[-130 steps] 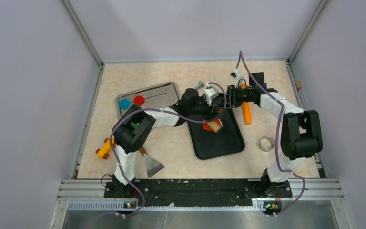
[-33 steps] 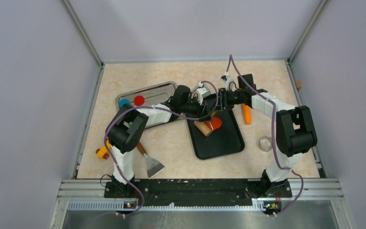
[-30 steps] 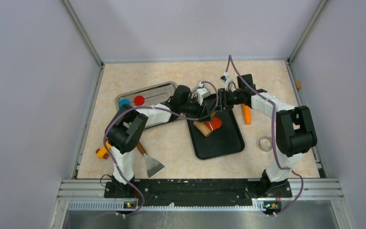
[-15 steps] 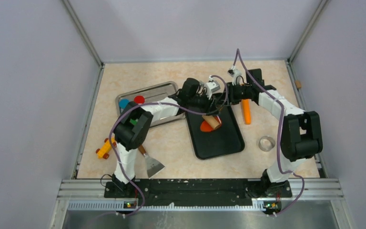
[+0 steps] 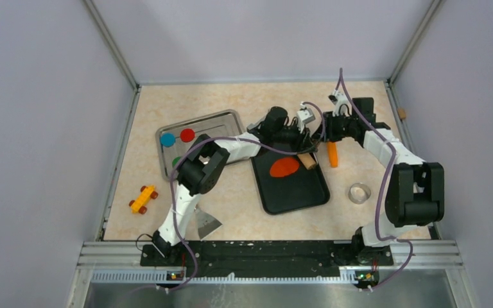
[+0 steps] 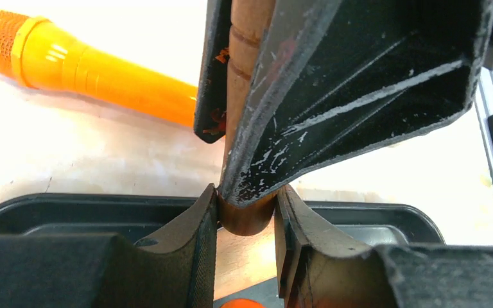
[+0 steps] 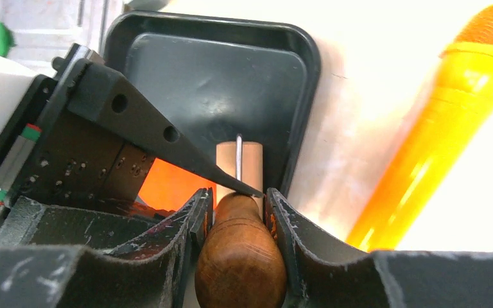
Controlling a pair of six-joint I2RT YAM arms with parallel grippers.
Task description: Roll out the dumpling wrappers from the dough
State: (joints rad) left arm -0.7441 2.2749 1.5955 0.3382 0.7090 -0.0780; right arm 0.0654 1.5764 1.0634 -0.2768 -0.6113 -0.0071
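The left gripper (image 6: 245,200) is closed partway, its two fingers clamped on one dark brown handle of a small wooden rolling pin (image 5: 307,160). In the left wrist view we see the right gripper (image 7: 237,197) facing it from across. That gripper is narrowed to a similar width and pinches the same handle, and the tips of the two grippers nearly meet over the pin. Its pale roller sits low over the far right part of the black tray (image 5: 295,196), a thin metal rod showing at its end. Just to the left of the roller lies the dough (image 5: 284,167), a flat orange-red oval resting on the floor of the tray; we cannot tell whether the roller touches it. Beside the tray's right rim an orange toy microphone (image 5: 332,154) lies on the tabletop (image 5: 244,102). Farther right and nearer the arm bases is a metal ring cutter (image 5: 359,192). To the left of the black tray stands a metal tray (image 5: 221,117) holding the dumpling wrappers (image 5: 187,134). A blue one and a red one lie side by side at its far left, and a green one lies nearer, partly hidden by the left arm. A yellow toy car (image 5: 143,198) and a scraper (image 5: 207,222) lie near the left arm's base.
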